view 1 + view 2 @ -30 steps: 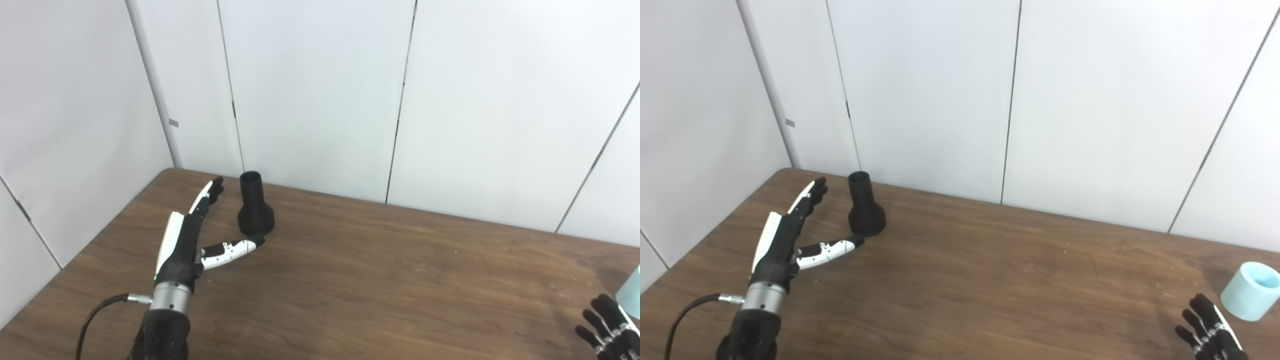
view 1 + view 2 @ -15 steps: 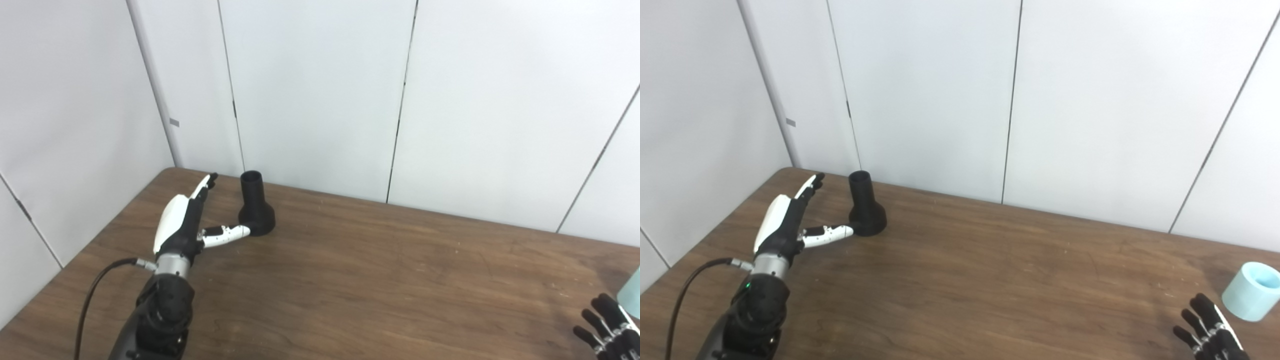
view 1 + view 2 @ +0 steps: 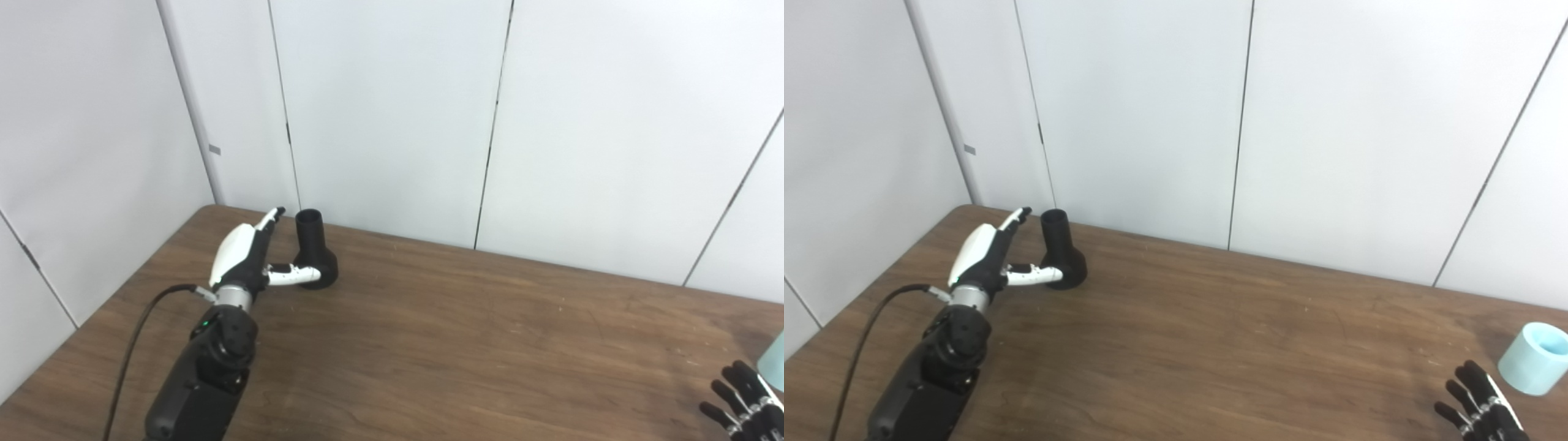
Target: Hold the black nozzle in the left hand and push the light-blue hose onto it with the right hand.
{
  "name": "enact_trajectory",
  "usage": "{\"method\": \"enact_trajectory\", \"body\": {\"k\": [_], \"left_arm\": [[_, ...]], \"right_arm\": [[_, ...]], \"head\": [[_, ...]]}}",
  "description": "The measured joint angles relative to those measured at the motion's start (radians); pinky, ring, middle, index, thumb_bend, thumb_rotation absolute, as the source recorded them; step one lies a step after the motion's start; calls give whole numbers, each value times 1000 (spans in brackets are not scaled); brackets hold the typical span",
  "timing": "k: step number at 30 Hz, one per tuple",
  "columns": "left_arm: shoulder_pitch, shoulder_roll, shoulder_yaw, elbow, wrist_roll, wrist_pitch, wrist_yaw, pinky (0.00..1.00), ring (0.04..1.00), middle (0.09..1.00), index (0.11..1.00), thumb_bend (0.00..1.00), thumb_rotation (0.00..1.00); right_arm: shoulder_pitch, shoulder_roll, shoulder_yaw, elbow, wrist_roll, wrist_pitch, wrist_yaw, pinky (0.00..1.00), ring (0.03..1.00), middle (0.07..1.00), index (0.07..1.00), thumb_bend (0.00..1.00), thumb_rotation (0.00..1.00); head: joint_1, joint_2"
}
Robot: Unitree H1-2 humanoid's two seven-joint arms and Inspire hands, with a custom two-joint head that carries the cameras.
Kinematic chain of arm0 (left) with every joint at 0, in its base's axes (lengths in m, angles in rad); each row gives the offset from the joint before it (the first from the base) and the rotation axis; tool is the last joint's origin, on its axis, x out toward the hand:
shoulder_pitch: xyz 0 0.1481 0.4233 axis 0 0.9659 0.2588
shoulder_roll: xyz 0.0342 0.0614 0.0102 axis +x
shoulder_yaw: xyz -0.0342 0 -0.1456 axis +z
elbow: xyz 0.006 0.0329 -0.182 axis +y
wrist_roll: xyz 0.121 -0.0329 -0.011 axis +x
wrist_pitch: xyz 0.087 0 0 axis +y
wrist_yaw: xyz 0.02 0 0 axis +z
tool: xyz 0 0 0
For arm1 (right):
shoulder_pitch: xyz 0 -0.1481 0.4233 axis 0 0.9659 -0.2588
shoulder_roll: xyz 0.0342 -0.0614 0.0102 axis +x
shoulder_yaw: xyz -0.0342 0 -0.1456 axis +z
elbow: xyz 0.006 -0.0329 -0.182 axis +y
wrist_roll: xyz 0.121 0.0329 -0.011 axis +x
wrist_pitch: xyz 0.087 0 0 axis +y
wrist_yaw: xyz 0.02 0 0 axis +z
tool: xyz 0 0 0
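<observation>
The black nozzle (image 3: 1061,252), upright at ten o'clock, is flanked by the spread left hand (image 3: 992,254); the right hand (image 3: 1482,409), fingers splayed, is seen beside the light-blue hose (image 3: 1532,358) at four o'clock.

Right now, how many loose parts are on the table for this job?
2. The nozzle stands upright at the far left corner, beside the open left robot hand. The hose sits at the near right edge, by the right robot hand.

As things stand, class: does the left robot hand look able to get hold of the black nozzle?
Probably yes. The open left robot hand is right beside the upright black nozzle, thumb in front of its base, and nothing lies between them.
</observation>
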Motion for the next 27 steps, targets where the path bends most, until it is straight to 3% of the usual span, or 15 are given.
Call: {"method": "enact_trajectory", "body": {"k": [8, 15, 27], "left_arm": [[-77, 0, -44, 109, 65, 32, -43, 1000, 968, 943, 902, 1000, 351], [-121, -6, -14, 153, 133, 32, -82, 1000, 968, 943, 909, 1000, 357], [-157, -13, 9, 237, 165, 33, -127, 1000, 970, 944, 915, 1000, 368]], "right_arm": [[2, -1, 0, -5, -1, 11, -2, 804, 923, 930, 935, 545, 962], [5, -1, 0, -11, -8, 11, -3, 817, 926, 930, 933, 559, 959], [7, 0, 1, -13, -35, 11, -3, 816, 922, 923, 916, 569, 956]], "head": [[-3, 5], [-3, 8], [-8, 15]]}}
